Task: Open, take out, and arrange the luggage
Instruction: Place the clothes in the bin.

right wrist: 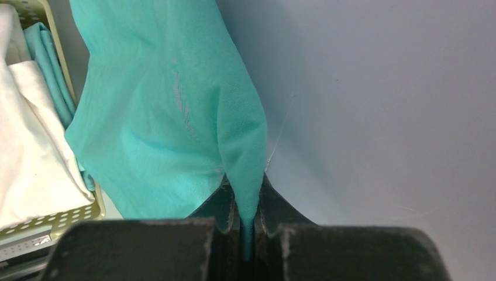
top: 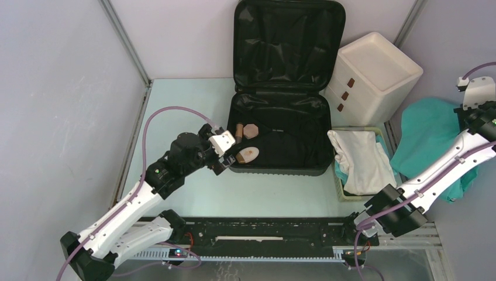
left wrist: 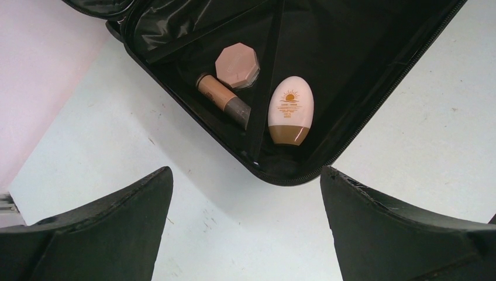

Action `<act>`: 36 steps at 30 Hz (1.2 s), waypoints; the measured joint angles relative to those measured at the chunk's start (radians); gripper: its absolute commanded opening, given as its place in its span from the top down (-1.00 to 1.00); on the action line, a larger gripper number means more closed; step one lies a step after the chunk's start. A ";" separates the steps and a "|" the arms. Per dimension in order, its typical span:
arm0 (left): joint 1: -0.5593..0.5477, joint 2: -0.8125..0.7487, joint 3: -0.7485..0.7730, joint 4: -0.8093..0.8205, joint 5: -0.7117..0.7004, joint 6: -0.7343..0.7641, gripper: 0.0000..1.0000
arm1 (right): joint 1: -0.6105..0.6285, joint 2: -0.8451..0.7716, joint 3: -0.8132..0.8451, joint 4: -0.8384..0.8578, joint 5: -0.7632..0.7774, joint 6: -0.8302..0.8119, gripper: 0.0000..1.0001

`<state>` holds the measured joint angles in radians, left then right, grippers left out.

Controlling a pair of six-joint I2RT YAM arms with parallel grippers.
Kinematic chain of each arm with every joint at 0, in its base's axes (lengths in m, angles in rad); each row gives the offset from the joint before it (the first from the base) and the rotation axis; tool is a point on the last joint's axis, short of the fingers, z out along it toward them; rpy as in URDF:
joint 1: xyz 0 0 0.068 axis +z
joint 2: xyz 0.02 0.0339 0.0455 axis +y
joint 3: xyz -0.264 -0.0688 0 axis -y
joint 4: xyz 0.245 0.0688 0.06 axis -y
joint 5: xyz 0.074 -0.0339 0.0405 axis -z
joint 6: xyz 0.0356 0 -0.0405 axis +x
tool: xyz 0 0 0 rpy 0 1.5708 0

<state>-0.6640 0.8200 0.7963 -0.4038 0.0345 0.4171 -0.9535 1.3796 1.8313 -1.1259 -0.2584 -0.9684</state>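
At top centre of the top view, the luggage [top: 286,41] is lying open, lid standing vs. the back wall; its dark lining is swallowing detail on the right half. An oval bottle [left wrist: 290,111], octagonal compact [left wrist: 237,65] & tube [left wrist: 222,99] are sitting in the shell's lower-left corner. The left gripper [left wrist: 245,172] is hovering just outside that corner, jaws spread wide. At frame right, the right gripper [right wrist: 245,199] is pinching a teal cloth [right wrist: 169,117], which is hiding its tips from above. A white cloth [right wrist: 29,158] is covering most of the basket [right wrist: 58,221].
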 measured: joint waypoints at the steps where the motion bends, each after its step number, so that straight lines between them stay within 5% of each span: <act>1: 0.000 0.001 0.000 0.000 0.000 0.000 -1.00 | -0.001 0.000 0.000 0.004 0.003 0.002 1.00; 12: 0.008 0.018 0.000 0.000 0.006 0.000 -1.00 | -0.029 -0.013 0.040 0.051 -0.014 0.037 1.00; 25: 0.010 0.019 0.000 0.000 0.021 -0.001 -1.00 | 0.018 -0.109 -0.341 0.226 0.006 0.031 1.00; 36: 0.010 0.024 0.000 0.000 0.021 -0.001 -1.00 | 0.156 -0.251 -0.371 0.140 -0.038 0.039 1.00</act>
<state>-0.6537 0.8444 0.7963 -0.4038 0.0559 0.4164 -0.7979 1.1286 1.4605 -0.9855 -0.2962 -0.9291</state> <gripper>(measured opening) 0.996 0.054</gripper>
